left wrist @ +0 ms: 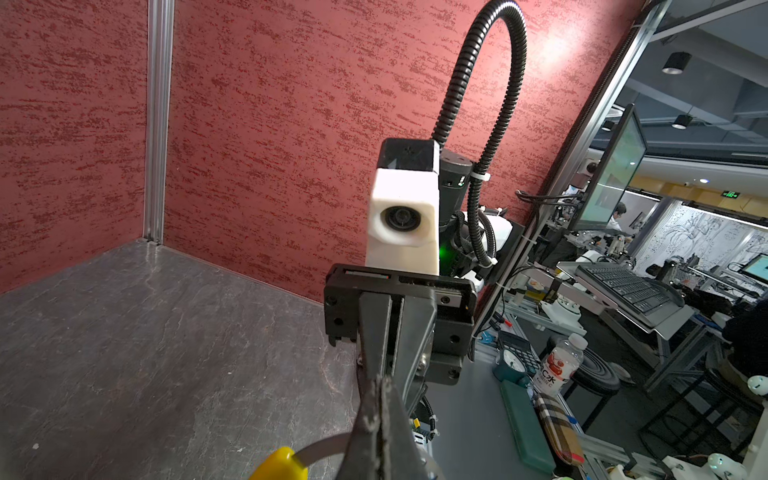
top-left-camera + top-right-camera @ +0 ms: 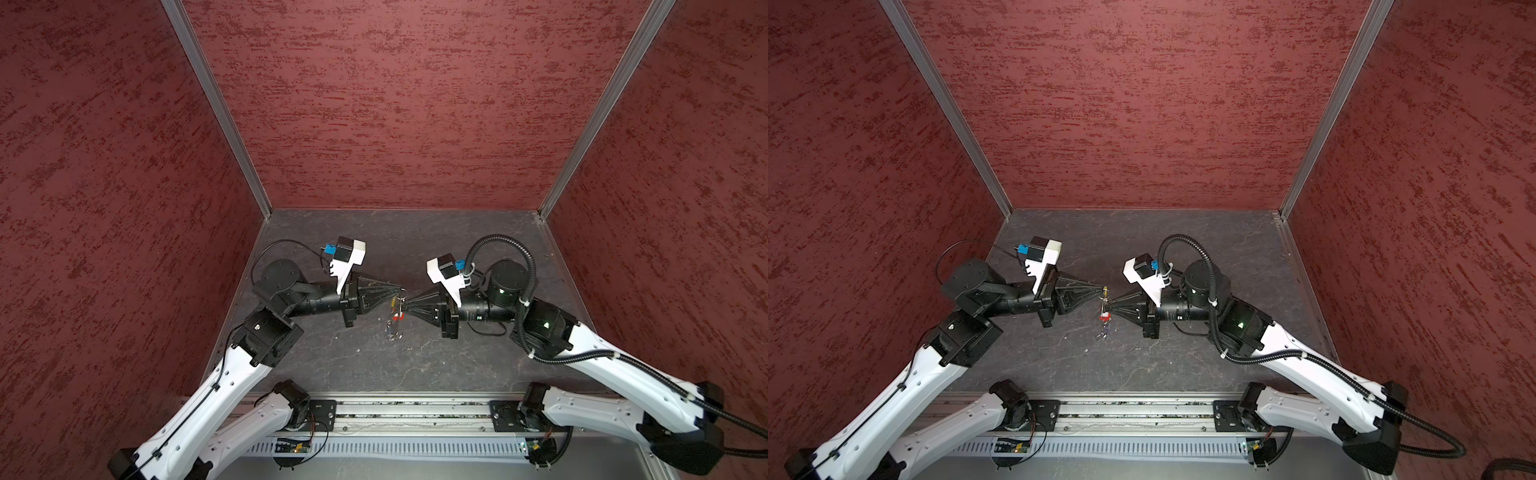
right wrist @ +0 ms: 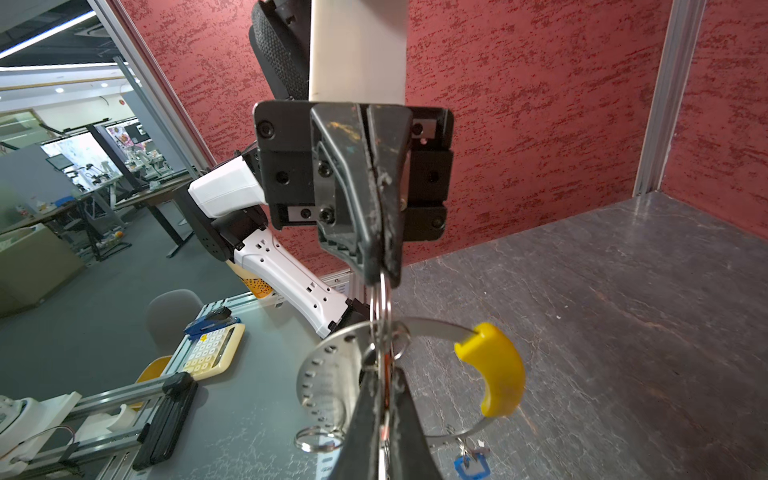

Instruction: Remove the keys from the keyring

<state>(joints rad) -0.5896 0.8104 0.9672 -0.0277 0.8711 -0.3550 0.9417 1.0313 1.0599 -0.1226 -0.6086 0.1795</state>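
Nearest in the right wrist view, the right pincer (image 3: 384, 386) is closed. A red sliver shows between its fingers, so it seems to grip the key with the red tag (image 2: 399, 318); the exact hold is hidden. Just past it hangs the keyring (image 3: 328, 374), a metal band with a yellow section (image 3: 492, 370), held in the air above the middle of the surface (image 3: 582, 332). The blue tag (image 3: 471, 464) dangles below the band. Beyond that, the left pincer (image 3: 380, 276) is shut on a silver ring (image 3: 381, 303) threaded on the band.

As I judge it, no key is off yet: both tags hang from the bunch and nothing lies loose on the surface. One key is gripped ready to be worked free, and the second is untouched.

In both top views the two forearms lie roughly level and point at each other, tips almost meeting. The left tip sits slightly farther back, toward the red back wall (image 2: 395, 104).
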